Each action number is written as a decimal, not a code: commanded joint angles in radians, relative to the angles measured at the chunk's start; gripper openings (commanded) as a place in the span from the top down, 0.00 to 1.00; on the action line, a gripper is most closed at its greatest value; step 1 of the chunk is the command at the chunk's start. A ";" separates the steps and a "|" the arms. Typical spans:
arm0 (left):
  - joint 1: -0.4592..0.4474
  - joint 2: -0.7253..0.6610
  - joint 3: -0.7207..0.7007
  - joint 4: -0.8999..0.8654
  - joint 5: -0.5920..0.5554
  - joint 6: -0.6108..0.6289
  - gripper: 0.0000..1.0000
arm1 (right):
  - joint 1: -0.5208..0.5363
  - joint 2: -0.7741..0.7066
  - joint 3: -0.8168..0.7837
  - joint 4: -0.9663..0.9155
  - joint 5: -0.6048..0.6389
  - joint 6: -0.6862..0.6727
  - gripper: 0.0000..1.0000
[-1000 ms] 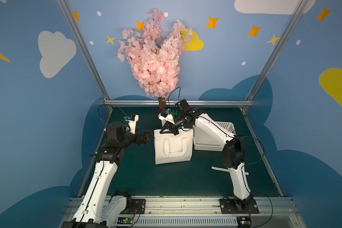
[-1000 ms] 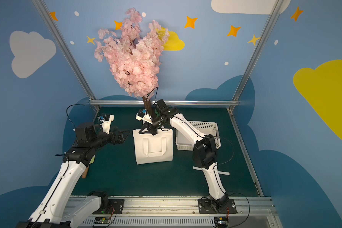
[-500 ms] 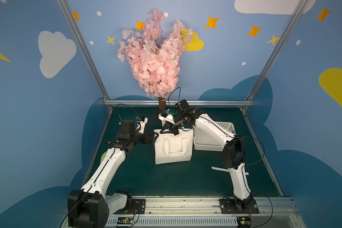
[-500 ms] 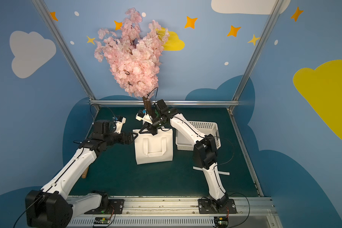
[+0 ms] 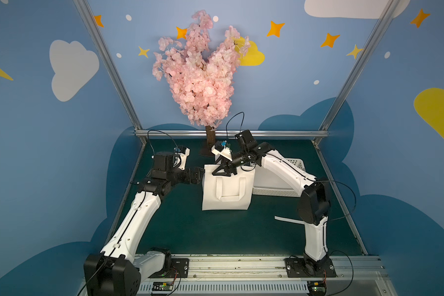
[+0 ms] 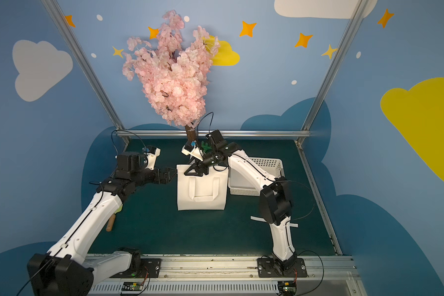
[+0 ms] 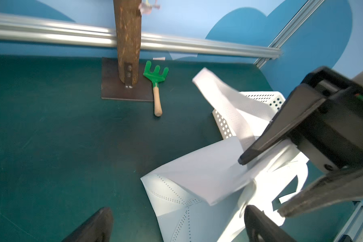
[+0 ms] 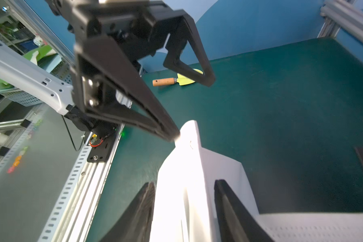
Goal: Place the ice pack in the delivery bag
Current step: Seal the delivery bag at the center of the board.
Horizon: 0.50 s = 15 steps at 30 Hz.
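Note:
The delivery bag [image 5: 226,191] [image 6: 201,191], a white boxy tote, stands upright mid-table. My right gripper [image 5: 217,172] [image 8: 187,209] hangs over its top edge. Its jaws are apart, with the bag's white flap [image 8: 189,159] between the fingers [image 8: 147,209]. My left gripper [image 5: 201,175] [image 7: 176,226] is wide open at the bag's upper left corner [image 7: 172,194]. In the right wrist view one left fingertip [image 8: 170,134] touches the flap's tip. The ice pack is out of view.
A white perforated basket [image 5: 280,188] [image 7: 268,100] stands right of the bag. The tree trunk [image 7: 128,42] rises from its base plate behind the bag, with a green toy rake [image 7: 155,77] beside it. A yellow-green trowel [image 8: 172,81] lies left, and a white strip [image 5: 290,220] lies front right.
The left arm swung right until its open gripper reached the bag's upper left corner. The right gripper stayed over the bag, and its jaws parted.

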 commanded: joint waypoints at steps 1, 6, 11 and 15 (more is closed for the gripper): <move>0.009 -0.058 0.033 0.005 0.037 -0.011 0.00 | -0.055 -0.135 -0.116 0.185 0.002 0.132 0.33; 0.038 -0.063 0.107 -0.043 -0.040 -0.046 0.00 | -0.156 -0.311 -0.320 0.405 0.035 0.343 0.01; 0.071 -0.031 0.103 -0.024 -0.223 -0.070 0.00 | -0.236 -0.471 -0.464 0.381 0.213 0.363 0.01; 0.101 0.014 0.039 0.031 -0.388 -0.079 0.00 | -0.298 -0.618 -0.612 0.349 0.490 0.403 0.01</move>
